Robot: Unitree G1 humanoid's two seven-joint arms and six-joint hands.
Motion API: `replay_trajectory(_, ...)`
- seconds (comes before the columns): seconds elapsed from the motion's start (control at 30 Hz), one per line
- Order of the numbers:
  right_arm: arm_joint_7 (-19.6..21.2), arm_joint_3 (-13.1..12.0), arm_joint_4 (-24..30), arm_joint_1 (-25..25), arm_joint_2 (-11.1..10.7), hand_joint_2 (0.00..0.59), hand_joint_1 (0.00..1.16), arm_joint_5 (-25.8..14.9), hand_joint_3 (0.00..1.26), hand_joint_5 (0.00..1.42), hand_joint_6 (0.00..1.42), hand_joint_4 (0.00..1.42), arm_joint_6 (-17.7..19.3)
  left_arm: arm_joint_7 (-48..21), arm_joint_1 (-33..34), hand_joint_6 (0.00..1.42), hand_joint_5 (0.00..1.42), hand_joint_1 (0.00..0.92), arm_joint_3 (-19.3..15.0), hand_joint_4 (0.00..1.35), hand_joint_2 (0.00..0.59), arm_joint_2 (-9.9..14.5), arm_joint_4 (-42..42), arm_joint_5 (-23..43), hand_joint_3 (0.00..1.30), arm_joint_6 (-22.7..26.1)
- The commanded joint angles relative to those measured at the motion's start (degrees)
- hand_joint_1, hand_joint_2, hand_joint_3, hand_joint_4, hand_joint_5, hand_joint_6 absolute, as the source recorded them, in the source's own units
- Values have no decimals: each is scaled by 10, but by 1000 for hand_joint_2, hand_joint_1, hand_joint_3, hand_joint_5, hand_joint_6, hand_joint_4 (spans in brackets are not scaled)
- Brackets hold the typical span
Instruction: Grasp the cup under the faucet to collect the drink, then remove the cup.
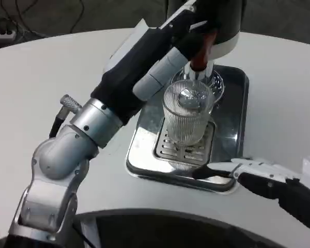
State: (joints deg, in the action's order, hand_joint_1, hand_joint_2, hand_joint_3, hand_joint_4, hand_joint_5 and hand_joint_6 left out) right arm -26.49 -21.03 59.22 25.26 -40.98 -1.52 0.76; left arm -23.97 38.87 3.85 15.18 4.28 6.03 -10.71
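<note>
A clear ribbed cup (pixel 188 116) stands upright on the slotted grate (pixel 182 151) of a steel drip tray (pixel 238 103), right under the faucet (pixel 199 72). My left arm reaches across from the lower left, and my left hand (pixel 188 26) lies against the dark dispenser (pixel 225 23) at the red-brown tap lever (pixel 202 49). How its fingers sit on the lever is hidden. My right hand (pixel 250 169) is low at the tray's front right corner, fingers stretched flat toward the left, holding nothing and apart from the cup.
The white round table (pixel 36 77) has bare room to the left and right of the tray. A round glass rim (pixel 218 85) shows just behind the cup. A power strip (pixel 2 32) lies on the floor at the far left.
</note>
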Motion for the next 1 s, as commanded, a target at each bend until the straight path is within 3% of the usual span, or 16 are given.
replay_trajectory(0.03, 2, -2, 8, 5, 4, 473, 611, 1, 224, 144, 80, 184, 11, -11, 21, 125, 150, 0, 9, 23, 61, -4, 20, -13, 64, -5)
replay_trajectory(0.27, 4, 2, 8, 4, 5, 473, 611, 2, 224, 144, 80, 184, 12, -42, 41, 125, 150, 0, 22, 24, 62, 2, 39, -21, 60, -17)
replay_trajectory(0.67, 6, 25, 8, -11, 8, 473, 611, 13, 224, 144, 80, 184, 5, -92, 31, 124, 151, 0, 36, 24, 68, 45, 19, -39, 59, -38)
replay_trajectory(1.0, 6, 28, 8, -18, 9, 473, 611, 13, 224, 144, 80, 184, 0, -107, 43, 113, 149, 0, 51, 25, 74, 71, 32, -63, 59, -57)
